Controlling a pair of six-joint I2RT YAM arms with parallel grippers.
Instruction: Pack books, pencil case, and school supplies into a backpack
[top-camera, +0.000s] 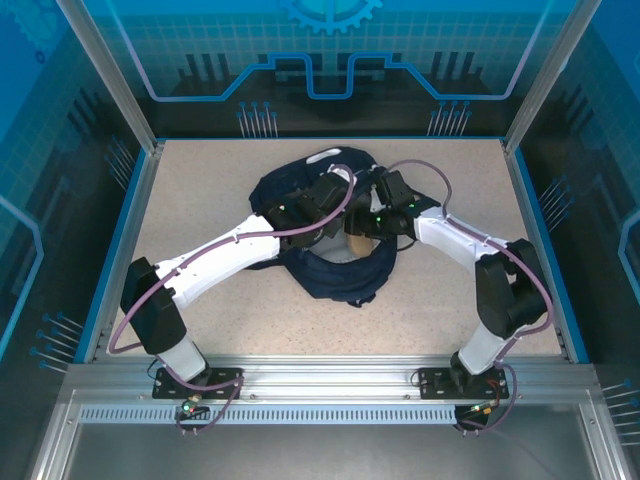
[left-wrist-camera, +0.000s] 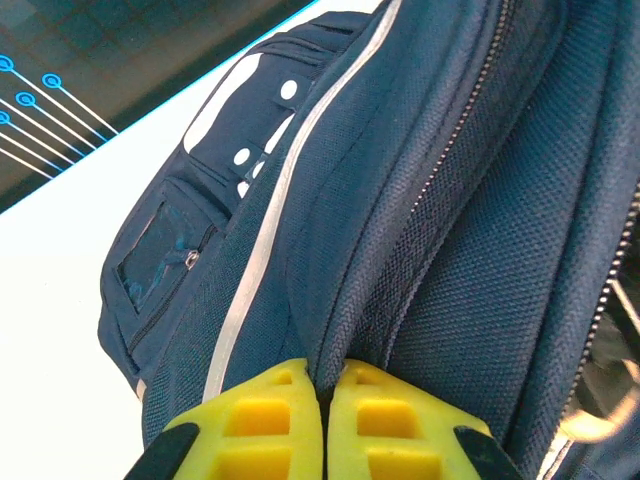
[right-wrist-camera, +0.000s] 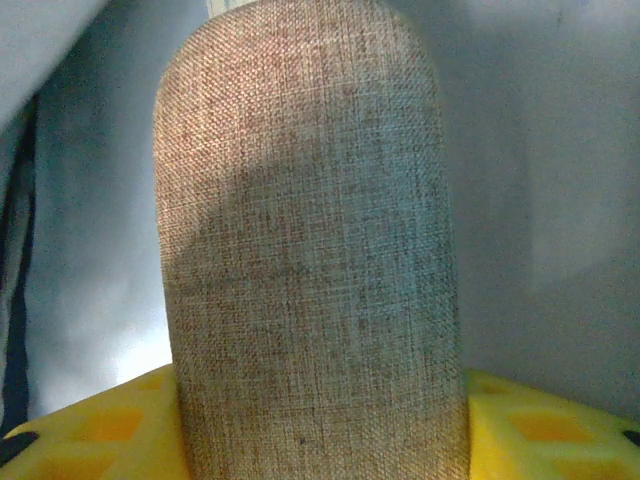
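Backpack (left-wrist-camera: 450, 200) rim clenched in left gripper (left-wrist-camera: 325, 378) | right gripper (right-wrist-camera: 320, 425) grasps pencil case (right-wrist-camera: 310, 230), tight room

Backpack (top-camera: 345, 285) lies about mid-table (top-camera: 200, 200), well in from every edge. Left arm (top-camera: 215, 260) reaches in from the near-left corner and right arm (top-camera: 470, 245) from the near-right; the two wrists meet above the backpack's middle. Left end effector (left-wrist-camera: 325, 420) sits on the backpack's upper side, fingers pressed together on a raised fold of fabric just beside a zipper line. Pencil case (right-wrist-camera: 305, 250) stands between the fingers of the right end effector (right-wrist-camera: 320, 445), rounded end pointing away from the wrist. It sits at the backpack's opening, right of the left end effector; how far inside, cannot tell.
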